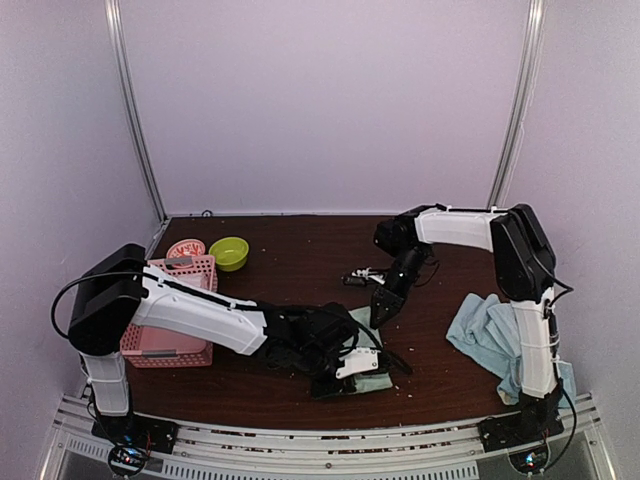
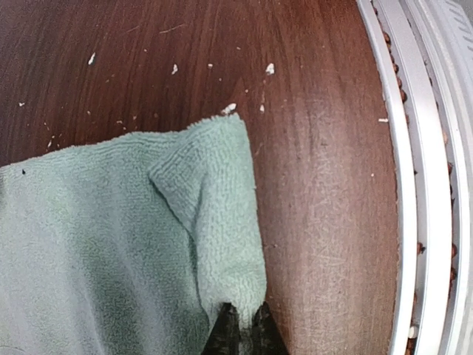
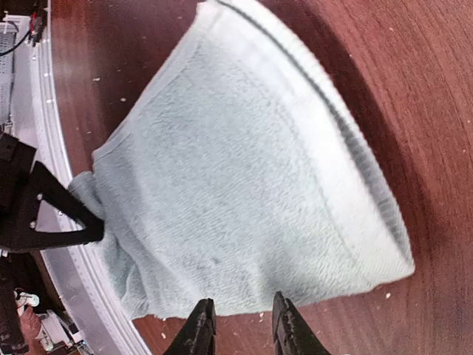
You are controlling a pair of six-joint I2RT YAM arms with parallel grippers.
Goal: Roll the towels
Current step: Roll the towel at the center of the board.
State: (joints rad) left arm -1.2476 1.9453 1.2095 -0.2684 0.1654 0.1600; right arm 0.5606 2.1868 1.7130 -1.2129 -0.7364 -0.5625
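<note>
Pinched in the shut left claw (image 2: 242, 329) is a corner of the mint green towel (image 2: 111, 244), which is laid mostly flat on the table (image 2: 325, 185) near its front edge. The right claw (image 3: 242, 310) is moving and closing, still empty, by the towel's far edge. No roll is formed yet. The light blue towels (image 1: 490, 335) are heaped unrolled at the right, so nearly everything is judged left.

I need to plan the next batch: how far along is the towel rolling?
Done: nothing yet; no rolled towel shows. In hand: the mint green towel lies mostly flat with one corner folded over, the left gripper shut on its edge, the right gripper closing just off another edge. Left: rolling it, then the light blue towels heaped on the right.
</note>
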